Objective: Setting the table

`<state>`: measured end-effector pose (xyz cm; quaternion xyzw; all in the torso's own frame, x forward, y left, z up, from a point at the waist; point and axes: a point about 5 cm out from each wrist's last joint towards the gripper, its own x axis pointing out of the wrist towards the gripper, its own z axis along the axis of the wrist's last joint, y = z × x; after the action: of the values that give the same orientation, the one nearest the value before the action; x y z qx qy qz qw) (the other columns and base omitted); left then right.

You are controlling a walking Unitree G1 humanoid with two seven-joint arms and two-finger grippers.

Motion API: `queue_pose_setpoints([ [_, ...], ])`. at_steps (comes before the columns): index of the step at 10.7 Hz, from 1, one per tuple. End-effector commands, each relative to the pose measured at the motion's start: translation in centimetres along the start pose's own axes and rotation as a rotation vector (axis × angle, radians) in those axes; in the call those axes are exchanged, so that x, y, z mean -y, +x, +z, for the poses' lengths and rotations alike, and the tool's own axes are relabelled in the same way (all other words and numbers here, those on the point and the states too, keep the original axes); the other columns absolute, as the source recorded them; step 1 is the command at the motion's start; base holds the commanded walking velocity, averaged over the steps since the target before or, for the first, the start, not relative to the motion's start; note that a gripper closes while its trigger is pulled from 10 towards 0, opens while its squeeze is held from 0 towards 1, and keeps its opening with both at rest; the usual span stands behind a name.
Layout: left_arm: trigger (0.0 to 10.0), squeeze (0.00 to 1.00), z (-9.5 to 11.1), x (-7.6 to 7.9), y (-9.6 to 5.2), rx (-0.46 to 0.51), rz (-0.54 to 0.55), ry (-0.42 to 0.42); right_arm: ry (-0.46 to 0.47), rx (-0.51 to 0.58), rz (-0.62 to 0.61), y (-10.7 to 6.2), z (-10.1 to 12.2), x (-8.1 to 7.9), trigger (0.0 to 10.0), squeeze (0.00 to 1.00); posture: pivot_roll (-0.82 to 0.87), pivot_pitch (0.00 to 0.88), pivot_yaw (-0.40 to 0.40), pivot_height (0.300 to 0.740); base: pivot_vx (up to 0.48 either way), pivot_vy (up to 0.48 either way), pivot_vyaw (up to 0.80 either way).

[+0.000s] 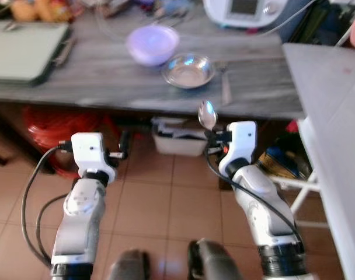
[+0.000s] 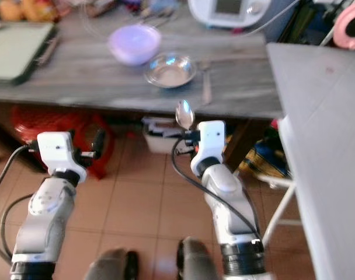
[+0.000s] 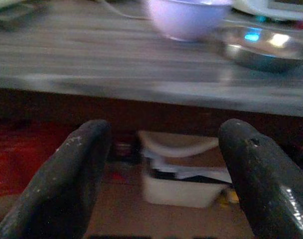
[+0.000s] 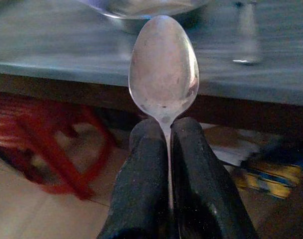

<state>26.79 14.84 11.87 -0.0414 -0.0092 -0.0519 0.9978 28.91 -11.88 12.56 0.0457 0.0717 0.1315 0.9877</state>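
While right gripper (image 4: 167, 144) clamps it, spoon (image 4: 164, 69) points bowl-up

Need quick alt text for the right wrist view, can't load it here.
The right gripper is shut on a spoon, bowl end up, in front of the grey table's edge. A steel dish sits on the table just beyond.

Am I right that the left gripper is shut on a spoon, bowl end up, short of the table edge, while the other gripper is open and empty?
Not quite: the sides are swapped. The right gripper is shut on the spoon, bowl end up, short of the table edge, as the right wrist view shows. The left gripper is the open, empty one.
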Motion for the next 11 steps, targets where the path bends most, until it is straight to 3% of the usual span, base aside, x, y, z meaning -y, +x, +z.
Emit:
queue_pose_setpoints([
  [1,10.0,0.00,0.3,-0.4,-0.1,0.016,0.011,0.020,0.006,0.026,-0.005,0.0,0.5,-0.2,0.0,0.00,-0.03,0.161,-0.010,0.740,0.424,0.000,0.00],
  [3,10.0,0.00,0.3,-0.7,-0.5,0.015,0.013,0.005,0.009,0.058,-0.028,0.0,0.9,0.2,0.0,0.00,-0.02,0.158,-0.010,0.740,0.000,0.000,0.00],
  [4,10.0,0.00,0.3,-0.7,-0.8,0.017,0.014,0.005,-0.004,0.103,-0.047,0.0,1.6,0.4,10.0,0.00,-0.02,0.158,-0.010,0.740,0.000,0.000,0.00],
  [7,10.0,0.00,0.8,-0.6,-0.9,0.040,0.011,-0.001,-0.036,0.269,-0.165,-0.6,4.3,1.7,10.0,0.00,-0.02,0.162,-0.011,0.740,0.000,0.000,0.00],
  [9,10.0,0.00,0.9,-0.6,-1.1,0.042,-0.003,-0.002,-0.038,0.284,-0.247,-0.9,4.8,3.1,10.0,0.00,-0.02,0.173,-0.005,0.740,0.000,0.000,-0.40],
  [11,10.0,0.00,1.0,-0.3,-1.1,0.044,-0.016,-0.003,-0.037,0.284,-0.260,-0.9,4.6,3.4,10.0,0.00,-0.02,0.176,-0.004,0.740,0.262,-0.384,-0.37],
])
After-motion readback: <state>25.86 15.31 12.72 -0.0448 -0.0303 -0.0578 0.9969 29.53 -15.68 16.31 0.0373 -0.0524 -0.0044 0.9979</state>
